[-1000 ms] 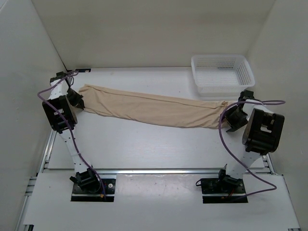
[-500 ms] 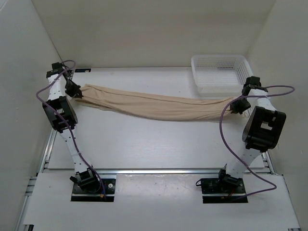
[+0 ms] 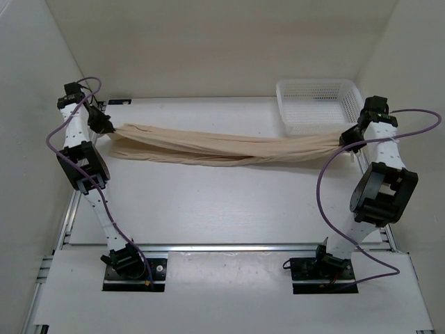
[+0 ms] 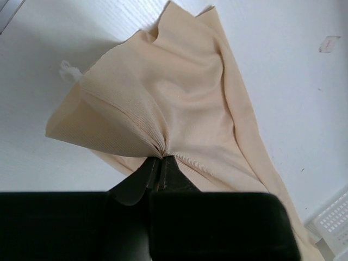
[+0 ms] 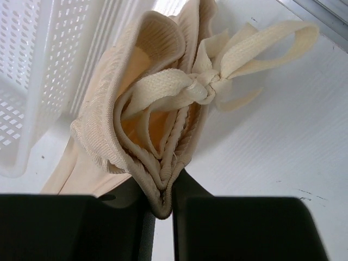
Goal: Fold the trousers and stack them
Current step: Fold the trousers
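Note:
The beige-tan trousers (image 3: 215, 147) hang stretched in a long band across the table, lifted at both ends and sagging in the middle. My left gripper (image 3: 106, 127) is shut on the leg end, where the thin fabric (image 4: 163, 109) bunches into pleats at the fingertips. My right gripper (image 3: 348, 139) is shut on the ribbed waistband (image 5: 157, 157), folded in several layers between the jaws, with the knotted drawstring (image 5: 209, 81) hanging loose beside it.
A white plastic mesh basket (image 3: 320, 106) stands at the back right, just behind the right gripper, and fills the left of the right wrist view (image 5: 32, 81). White walls enclose the table on three sides. A metal rail (image 3: 229, 246) runs along the near edge.
Both arms have risen and moved outward, lifting the trousers off the table and pulling them taut. The right gripper closed on the waistband during this time.

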You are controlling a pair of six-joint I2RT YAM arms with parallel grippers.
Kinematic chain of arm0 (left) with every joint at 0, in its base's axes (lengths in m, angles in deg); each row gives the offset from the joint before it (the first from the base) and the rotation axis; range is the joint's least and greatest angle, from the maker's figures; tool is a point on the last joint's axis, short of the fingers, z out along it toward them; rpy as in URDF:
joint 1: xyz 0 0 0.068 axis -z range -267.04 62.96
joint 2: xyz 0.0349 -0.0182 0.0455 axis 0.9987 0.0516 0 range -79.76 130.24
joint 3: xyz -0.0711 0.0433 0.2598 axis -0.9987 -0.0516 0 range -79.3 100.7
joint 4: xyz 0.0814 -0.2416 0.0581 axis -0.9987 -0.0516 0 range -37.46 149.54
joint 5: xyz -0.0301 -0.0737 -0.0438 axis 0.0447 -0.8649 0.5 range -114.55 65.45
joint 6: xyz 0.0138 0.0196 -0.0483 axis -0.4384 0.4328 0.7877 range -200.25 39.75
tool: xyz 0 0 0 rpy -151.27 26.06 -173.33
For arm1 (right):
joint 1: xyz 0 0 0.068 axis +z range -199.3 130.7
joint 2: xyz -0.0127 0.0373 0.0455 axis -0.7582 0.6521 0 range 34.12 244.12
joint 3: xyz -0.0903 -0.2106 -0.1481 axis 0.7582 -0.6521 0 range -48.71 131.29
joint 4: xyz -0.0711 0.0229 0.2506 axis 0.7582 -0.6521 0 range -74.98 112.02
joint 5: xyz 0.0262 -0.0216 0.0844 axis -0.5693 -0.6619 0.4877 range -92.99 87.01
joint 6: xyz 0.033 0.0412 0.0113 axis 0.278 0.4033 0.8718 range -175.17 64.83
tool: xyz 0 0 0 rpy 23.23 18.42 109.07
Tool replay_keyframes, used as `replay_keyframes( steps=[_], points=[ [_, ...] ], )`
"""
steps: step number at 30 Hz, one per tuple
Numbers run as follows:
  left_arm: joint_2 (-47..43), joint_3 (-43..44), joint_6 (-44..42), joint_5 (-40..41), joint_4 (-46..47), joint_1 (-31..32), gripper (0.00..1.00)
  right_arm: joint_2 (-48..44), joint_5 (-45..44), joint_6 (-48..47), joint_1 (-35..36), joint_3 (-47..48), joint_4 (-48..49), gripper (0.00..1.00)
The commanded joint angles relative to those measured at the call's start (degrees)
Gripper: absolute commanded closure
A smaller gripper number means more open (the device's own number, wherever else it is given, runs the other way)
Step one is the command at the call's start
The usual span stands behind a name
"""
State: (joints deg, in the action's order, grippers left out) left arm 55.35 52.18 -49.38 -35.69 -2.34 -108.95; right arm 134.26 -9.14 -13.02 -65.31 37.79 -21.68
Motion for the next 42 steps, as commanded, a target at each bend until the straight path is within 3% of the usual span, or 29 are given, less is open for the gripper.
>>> replay_keyframes(
  steps=[1,4,5,7,8,11,12,15,17,23,29,36,39,42],
  points=[
    [-5.38,-2.71,-1.42,0.41,1.16,-0.76,0.90,-1.96,-2.81,-0.14,-0.34,-0.10,-0.42,1.00],
    [-3.80,-5.61,-1.95,2.51,0.02,-0.76,0.88,-1.96,-3.43,-0.14,-0.34,-2.64,-0.42,1.00],
    [-3.80,-6.58,-1.96,3.39,-0.51,-0.76,0.83,-1.96,-3.95,-0.14,-0.34,-3.26,-0.42,1.00],
    [-3.80,-8.51,-3.09,5.50,-0.51,-0.76,0.62,-1.96,-3.95,-0.14,-0.86,-4.41,0.11,1.00],
    [-3.80,-9.13,-3.10,6.03,-0.51,-0.76,0.44,-1.96,-3.95,-0.14,-0.86,-5.28,0.11,1.00],
    [-3.80,-9.83,-3.63,7.87,-1.65,-0.76,0.21,-1.96,-3.95,-0.67,-1.39,-5.82,0.64,1.00],
    [-4.84,-10.54,-3.63,8.41,-2.18,-0.76,0.04,-1.96,-3.95,-0.67,-1.39,-5.82,0.64,1.00],
    [-7.39,-15.19,-3.10,8.94,-0.43,-0.76,0.04,-1.96,-3.95,-0.67,-1.39,-5.82,0.64,1.00],
    [-7.40,-17.56,-3.10,8.42,0.80,-0.76,0.11,-1.96,-3.95,-0.67,-1.39,-5.82,1.16,1.00],
    [-5.56,-21.27,-2.23,7.97,1.33,0.99,0.04,-1.44,-3.43,-0.67,-1.39,-6.34,1.69,1.00],
    [-5.56,-20.48,0.06,8.67,3.26,1.52,0.05,-1.44,-3.43,-1.19,-1.91,-7.48,1.69,1.00],
    [-2.39,-19.24,2.00,10.43,3.26,2.05,0.26,-1.96,-2.90,-1.19,-1.92,-8.01,1.69,1.00],
    [-2.39,-21.17,2.53,12.28,3.87,2.05,0.30,-2.49,-2.90,-1.19,-1.92,-8.01,1.69,1.00],
    [-1.17,-19.95,2.53,12.81,3.88,2.05,0.53,-2.49,-2.28,-1.19,-1.92,-8.01,1.69,1.00]
  ],
)
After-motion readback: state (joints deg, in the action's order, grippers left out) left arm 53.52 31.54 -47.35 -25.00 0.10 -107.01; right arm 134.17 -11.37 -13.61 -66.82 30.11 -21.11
